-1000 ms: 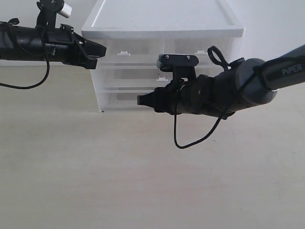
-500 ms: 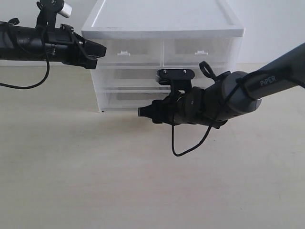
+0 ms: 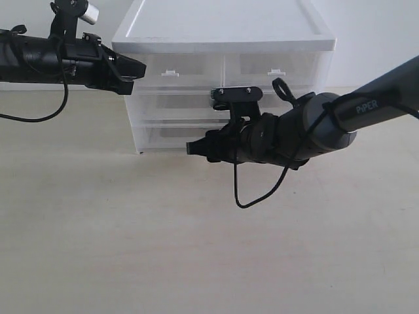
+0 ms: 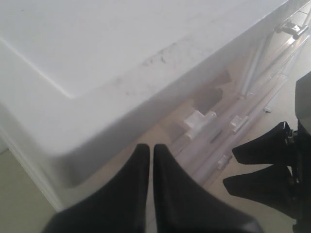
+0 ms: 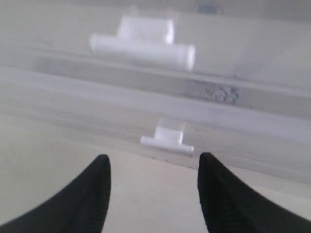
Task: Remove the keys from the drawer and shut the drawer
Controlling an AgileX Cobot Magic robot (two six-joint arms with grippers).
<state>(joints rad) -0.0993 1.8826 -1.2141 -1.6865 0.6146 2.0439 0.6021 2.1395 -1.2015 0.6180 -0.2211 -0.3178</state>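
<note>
White cabinet [image 3: 222,26] with two half-width top drawers [image 3: 178,78] on a pale wooden table [image 3: 131,248]

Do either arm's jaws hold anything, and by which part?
Nothing is held. The right gripper has open jaws before the tab handle; the left gripper has shut, empty jaws.

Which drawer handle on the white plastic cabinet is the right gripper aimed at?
The small white tab handle of the lowest full-width translucent drawer: it sits ahead of the open right gripper, centred between its fingers. The next tier's tab sits above it.
</note>
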